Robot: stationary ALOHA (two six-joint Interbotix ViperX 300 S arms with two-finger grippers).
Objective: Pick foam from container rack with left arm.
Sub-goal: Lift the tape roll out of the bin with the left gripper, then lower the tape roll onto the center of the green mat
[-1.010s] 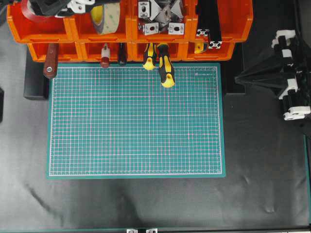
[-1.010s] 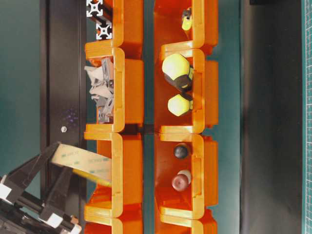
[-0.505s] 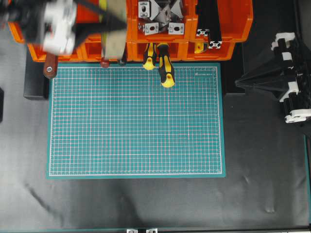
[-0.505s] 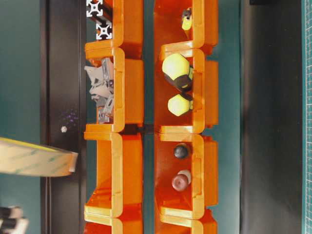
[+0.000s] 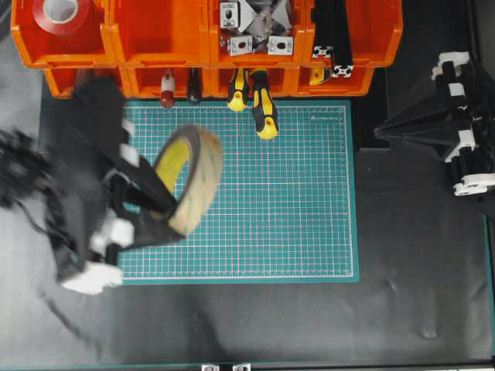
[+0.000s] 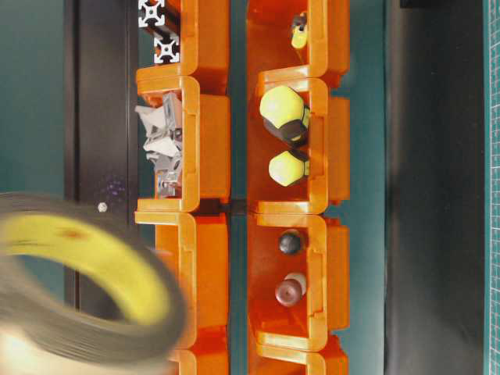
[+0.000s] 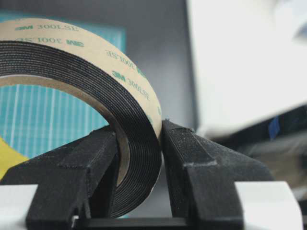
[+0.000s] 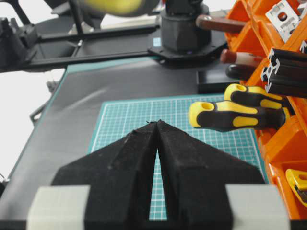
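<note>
- The foam tape roll (image 5: 189,179) has left the container rack (image 5: 201,46) and now hangs over the cutting mat's (image 5: 294,209) left side.
- Left gripper (image 7: 139,143) clenches its band; picking looks essentially done.
- Right gripper (image 8: 157,125) rests closed, far right.

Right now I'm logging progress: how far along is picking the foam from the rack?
Done: the foam is out of the container rack, clamped by the left tool, one finger inside the ring, one outside. In hand: it hangs over the green mat, the arm blurred. Left: nothing of the pick itself. The right tool sits shut, idle.
</note>
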